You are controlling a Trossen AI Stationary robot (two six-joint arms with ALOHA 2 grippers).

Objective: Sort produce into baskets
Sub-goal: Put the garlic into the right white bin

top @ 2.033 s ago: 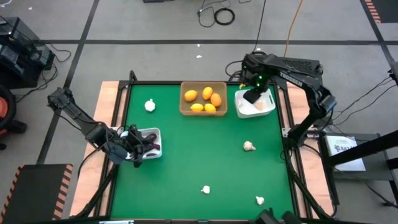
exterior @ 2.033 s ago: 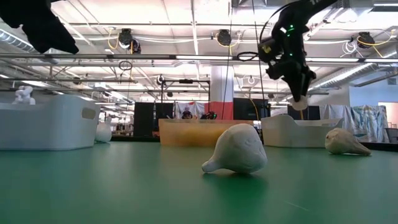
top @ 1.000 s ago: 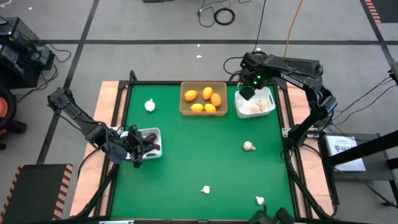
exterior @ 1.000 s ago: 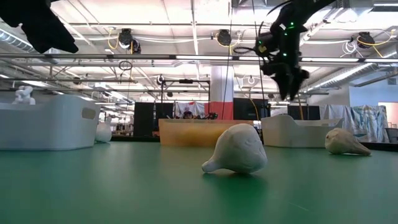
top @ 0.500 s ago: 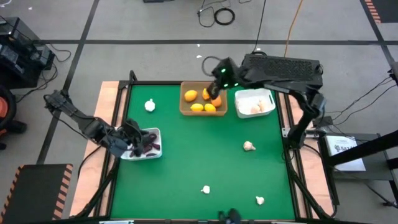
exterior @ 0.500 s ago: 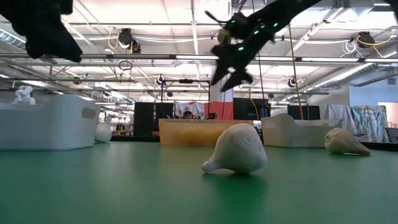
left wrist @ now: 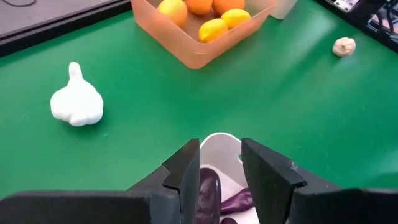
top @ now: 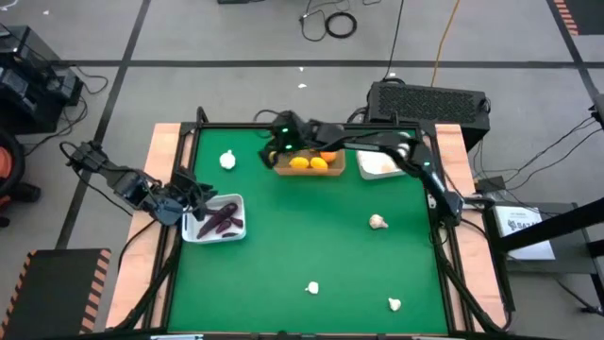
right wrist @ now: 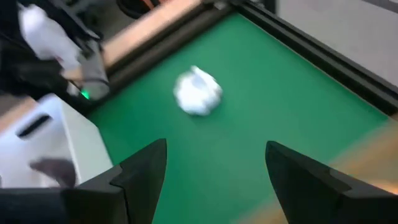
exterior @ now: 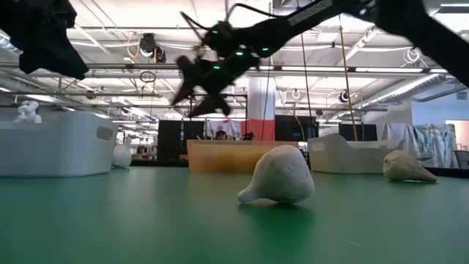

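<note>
Reaching across the green worktop [top: 311,236], right tool [top: 276,148] hangs open and empty above the tan basket's [top: 309,166] left end, near a garlic bulb [top: 227,161]. Left tool [top: 195,198] sits partly open over the left white basket [top: 192,229] holding purple pieces [top: 223,221], gripping nothing. Three more bulbs lie loose; right white basket [top: 380,165] at back.

On the table [top: 283,236], fruit basket [top: 309,166] at twelve o'clock, eggplant tray [top: 215,217] at nine, garlic tray [top: 382,165] at one.
</note>
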